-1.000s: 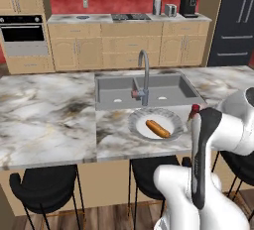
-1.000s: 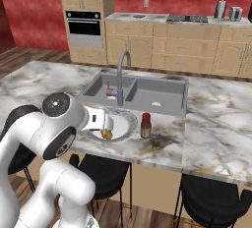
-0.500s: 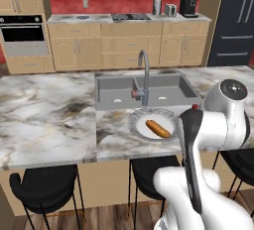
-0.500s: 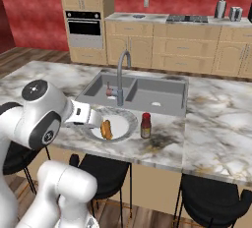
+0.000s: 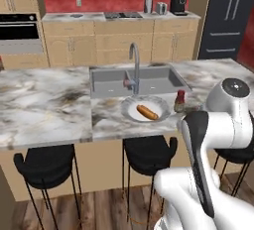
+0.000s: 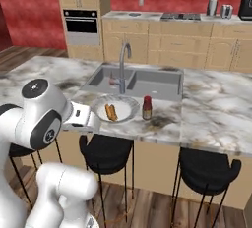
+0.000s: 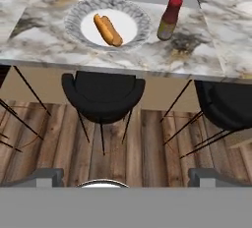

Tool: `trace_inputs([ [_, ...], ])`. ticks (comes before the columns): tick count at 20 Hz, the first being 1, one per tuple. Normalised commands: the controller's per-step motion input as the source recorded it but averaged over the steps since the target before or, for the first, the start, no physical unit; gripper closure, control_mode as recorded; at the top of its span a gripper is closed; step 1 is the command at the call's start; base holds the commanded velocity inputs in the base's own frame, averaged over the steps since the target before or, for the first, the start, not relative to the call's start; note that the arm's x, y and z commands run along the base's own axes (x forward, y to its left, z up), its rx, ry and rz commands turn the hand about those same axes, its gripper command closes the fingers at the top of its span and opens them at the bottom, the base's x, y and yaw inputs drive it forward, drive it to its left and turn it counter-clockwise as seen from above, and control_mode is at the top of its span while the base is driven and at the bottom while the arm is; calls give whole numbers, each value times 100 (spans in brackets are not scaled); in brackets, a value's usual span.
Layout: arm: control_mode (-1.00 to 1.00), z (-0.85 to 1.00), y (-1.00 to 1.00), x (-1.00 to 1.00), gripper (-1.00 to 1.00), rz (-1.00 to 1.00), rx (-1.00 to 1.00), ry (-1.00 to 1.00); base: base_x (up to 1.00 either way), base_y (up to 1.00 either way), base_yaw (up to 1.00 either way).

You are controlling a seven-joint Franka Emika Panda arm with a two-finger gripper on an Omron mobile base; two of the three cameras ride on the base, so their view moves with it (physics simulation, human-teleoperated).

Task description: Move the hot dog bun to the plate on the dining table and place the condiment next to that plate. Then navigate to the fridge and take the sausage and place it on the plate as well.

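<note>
— What's the gripper [image 7: 126,178] doing?

— From my hand view I see its two tips at the bottom, set as wide apart as they go, with nothing between them and nothing touched. It hangs off the table's near edge, over a black stool [image 7: 104,96] and the wood floor.

— And the bun?

— The bun [image 7: 108,30] lies on the plate [image 7: 74,16], tilted across its white centre. The plate sits on the table [image 5: 44,105] just in front of the sink [image 5: 106,81]. The condiment [image 7: 169,18] stands upright just beside the plate, apart from its rim.

— Anything I can't count on?

— The tap is cut off at the top of my hand view. The fridge [image 5: 228,18] is cropped at the right of the left base view, doors shut, so I can't see inside. The bottle's label is too small to read.
</note>
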Motion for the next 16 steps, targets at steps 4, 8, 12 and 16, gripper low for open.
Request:
trace_inputs([
  [4, 100, 0, 0, 0, -100, 0, 0, 0, -79, -48, -21],
  [8, 100, 0, 0, 0, -100, 0, 0, 0, -32, -98, -12],
  [12, 100, 0, 0, 0, -100, 0, 0, 0, -2, -100, -8],
  [16, 100, 0, 0, 0, -100, 0, 0, 0, 0, -100, -5],
])
